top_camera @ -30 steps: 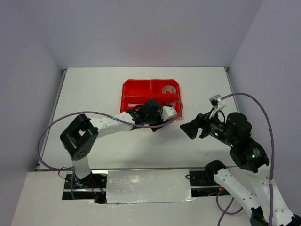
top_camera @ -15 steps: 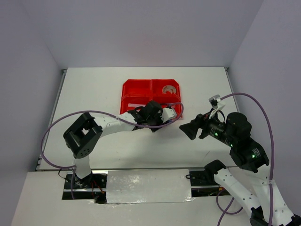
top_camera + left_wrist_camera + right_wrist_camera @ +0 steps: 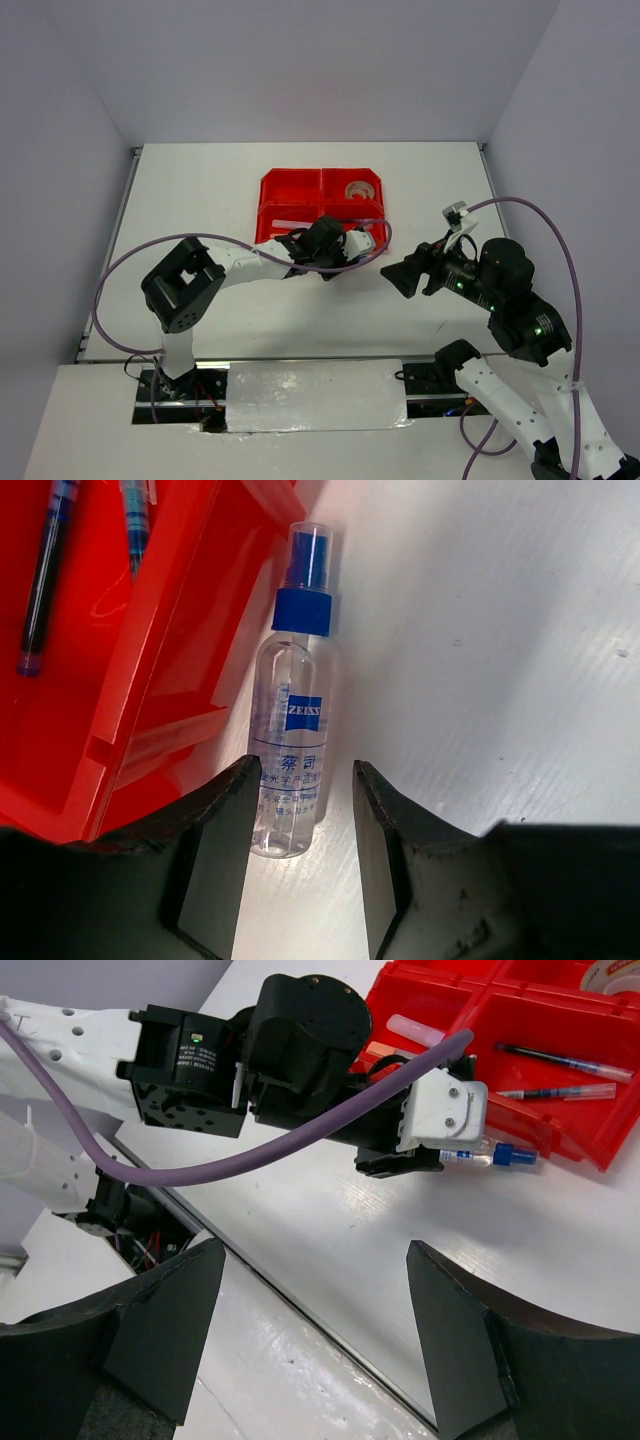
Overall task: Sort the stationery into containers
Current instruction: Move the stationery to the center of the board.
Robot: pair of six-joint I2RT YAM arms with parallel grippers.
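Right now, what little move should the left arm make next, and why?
Probably close the left end effector on the clear spray bottle. Its fingers are open on either side of the bottle's bottom end, and the bottle lies on the table beside the red bins, not in one yet.

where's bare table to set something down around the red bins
Bare table runs left of the red bins to the table's left edge, behind them to its far edge, and in the far right corner. The near-right corner of the bins is crowded: the left gripper straddles the spray bottle lying there, and the right gripper hovers close by.
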